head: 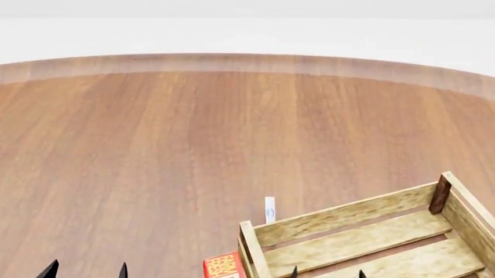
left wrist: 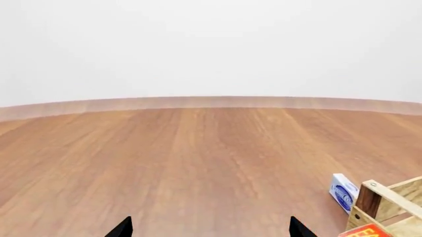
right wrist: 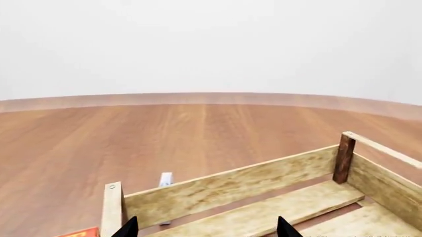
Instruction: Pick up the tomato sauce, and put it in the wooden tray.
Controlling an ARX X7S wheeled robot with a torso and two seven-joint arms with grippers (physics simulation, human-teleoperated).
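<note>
The tomato sauce can does not show in any view. The wooden tray [head: 371, 229], a large pale slatted crate with brown corner posts, sits at the lower right of the head view; it also shows in the right wrist view [right wrist: 250, 185] and its corner in the left wrist view [left wrist: 386, 202]. My left gripper [head: 85, 270] is open and empty over bare floor left of the tray, its tips wide apart in the left wrist view [left wrist: 209, 229]. My right gripper [head: 327, 272] is open and empty above the tray's near left part, its tips apart in the right wrist view [right wrist: 205, 228].
A small white-and-blue box [head: 269, 209] stands on the floor just beyond the tray's far left side, also seen in the left wrist view [left wrist: 343, 191]. A red-and-yellow box [head: 224, 266] lies by the tray's left corner. A wooden floor [head: 193, 145] runs to a pale wall.
</note>
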